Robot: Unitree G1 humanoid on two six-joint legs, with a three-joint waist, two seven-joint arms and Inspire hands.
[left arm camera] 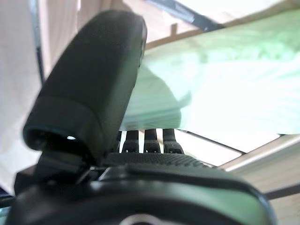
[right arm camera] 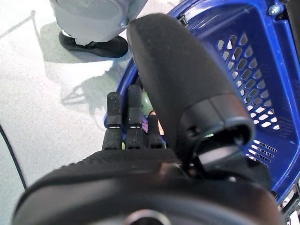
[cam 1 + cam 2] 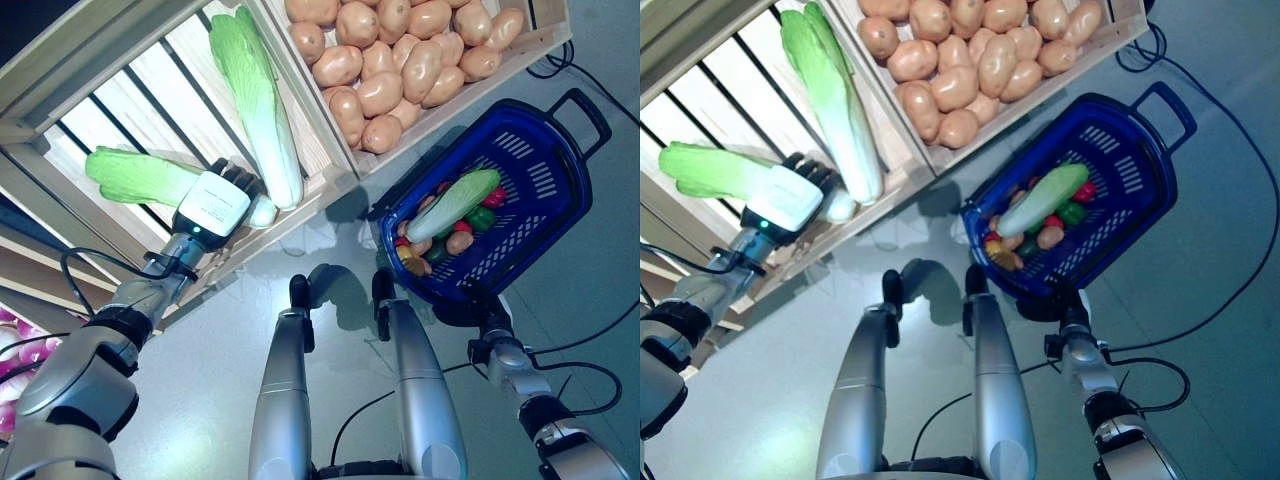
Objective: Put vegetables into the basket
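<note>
A pale green napa cabbage (image 3: 135, 176) lies on the slats of a wooden crate (image 3: 60, 110). My left hand (image 3: 212, 208) rests over its white stem end, fingers (image 1: 150, 140) straight beneath the cabbage (image 1: 225, 89) and thumb (image 1: 89, 89) standing apart. A second, longer cabbage (image 3: 255, 95) lies beside it in the same crate. A blue plastic basket (image 3: 548, 170) hangs tilted at the right and holds a cabbage (image 3: 455, 203) with several small vegetables. My right hand (image 3: 462, 306) grips the basket's near rim (image 2: 243, 61), thumb inside, fingers (image 2: 124, 126) outside.
A neighbouring wooden crate is heaped with potatoes (image 3: 390, 50). The crates' front rail (image 3: 300, 210) runs just below my left hand. Grey floor lies under the basket and to the right, with a black cable (image 3: 550, 65) near the potato crate's corner.
</note>
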